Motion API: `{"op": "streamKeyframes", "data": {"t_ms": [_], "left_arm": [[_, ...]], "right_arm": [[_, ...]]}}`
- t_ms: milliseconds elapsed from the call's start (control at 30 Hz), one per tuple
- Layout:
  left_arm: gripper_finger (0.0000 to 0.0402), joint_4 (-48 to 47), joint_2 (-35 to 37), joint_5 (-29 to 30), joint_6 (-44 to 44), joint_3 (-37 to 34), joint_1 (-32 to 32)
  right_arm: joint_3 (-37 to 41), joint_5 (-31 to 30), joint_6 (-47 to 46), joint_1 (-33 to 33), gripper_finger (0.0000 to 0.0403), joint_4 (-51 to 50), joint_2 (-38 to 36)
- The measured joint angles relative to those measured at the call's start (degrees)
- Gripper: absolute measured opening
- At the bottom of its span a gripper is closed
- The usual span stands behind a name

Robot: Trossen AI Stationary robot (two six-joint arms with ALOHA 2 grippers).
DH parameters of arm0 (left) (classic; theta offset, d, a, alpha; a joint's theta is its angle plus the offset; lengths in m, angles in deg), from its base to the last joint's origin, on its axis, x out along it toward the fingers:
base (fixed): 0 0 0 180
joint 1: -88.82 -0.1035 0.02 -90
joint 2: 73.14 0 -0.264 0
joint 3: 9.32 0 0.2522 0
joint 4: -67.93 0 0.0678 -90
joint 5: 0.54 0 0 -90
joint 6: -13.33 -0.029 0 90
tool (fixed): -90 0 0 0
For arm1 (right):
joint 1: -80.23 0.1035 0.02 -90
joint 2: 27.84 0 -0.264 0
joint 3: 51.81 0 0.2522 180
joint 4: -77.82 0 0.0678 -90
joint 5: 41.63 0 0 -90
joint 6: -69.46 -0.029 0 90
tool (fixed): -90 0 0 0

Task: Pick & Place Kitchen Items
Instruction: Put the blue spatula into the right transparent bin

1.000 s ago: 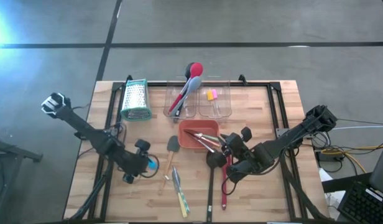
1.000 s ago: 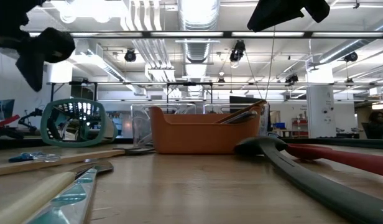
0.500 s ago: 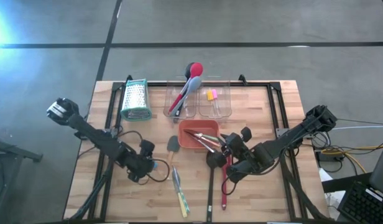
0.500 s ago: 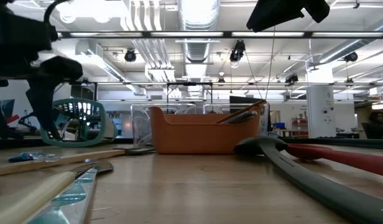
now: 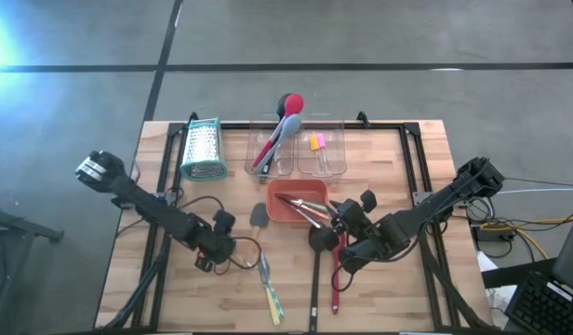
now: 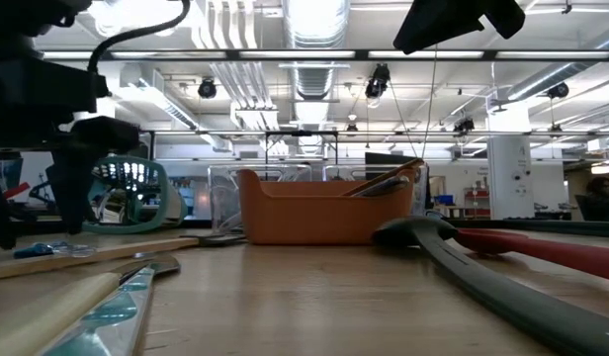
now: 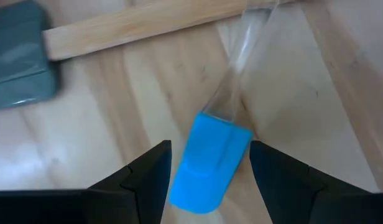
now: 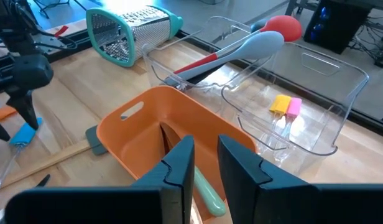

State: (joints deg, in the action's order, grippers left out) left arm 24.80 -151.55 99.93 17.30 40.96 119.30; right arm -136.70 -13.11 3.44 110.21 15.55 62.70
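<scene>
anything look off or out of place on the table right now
The box grater lies tipped on its side near the far left corner. Otherwise, loose utensils lie scattered in front of the orange tray, unsorted, nothing spilled or broken.

A wooden surface (image 5: 379, 298) carries everything. Far left stands a metal box grater (image 5: 202, 149) with teal trim. Beside it, at the far middle, are two clear tubs: the left tub (image 5: 268, 156) holds red and grey spoons (image 5: 279, 132) that stick out past its far rim, the right tub (image 5: 324, 154) holds small yellow and pink pieces (image 5: 316, 141). Nearer lies an orange tray (image 5: 296, 200) with thin tools (image 5: 305, 207) in it. The left hand (image 5: 219, 256) hangs low over the surface, left of a wooden-handled grey spatula (image 5: 257, 223). The right hand (image 5: 335, 218) sits at the tray's right edge. A red-handled tool (image 5: 337, 274) and a black one (image 5: 316, 270) lie near the right arm.
</scene>
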Motion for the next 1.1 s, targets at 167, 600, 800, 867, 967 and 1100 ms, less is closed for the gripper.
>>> {"op": "streamKeyframes", "data": {"t_ms": [167,600,800,867,967,1100], "left_arm": [[0.0222,1.8,-2.9,-0.6,-2.5,0.1,-0.3],[0.0152,2.1,-8.2,-8.1,-3.3,0.2,-4.5],[0.0060,1.7,-7.2,-9.7,-3.3,0.1,-5.7],[0.0028,1.4,-6.0,-9.5,-3.3,0.1,-5.7],[0.0029,-0.2,-3.4,-9.2,-2.7,1.0,-5.7],[0.0029,-4.3,-0.2,-8.4,-3.7,2.6,-5.7]], "right_arm": [[0.0,0.0,0.0,0.0,0.0073,0.0,0.0],[0.0,0.0,0.0,0.0,0.0075,0.1,0.0],[0.0,0.0,0.2,0.0,0.0064,0.3,0.0],[0.0,0.0,0.2,0.0,0.0063,0.3,0.0],[0.0,0.0,0.2,0.0,0.0066,0.4,0.0],[0.0,0.0,0.2,0.0,0.0072,0.5,0.0]]}}
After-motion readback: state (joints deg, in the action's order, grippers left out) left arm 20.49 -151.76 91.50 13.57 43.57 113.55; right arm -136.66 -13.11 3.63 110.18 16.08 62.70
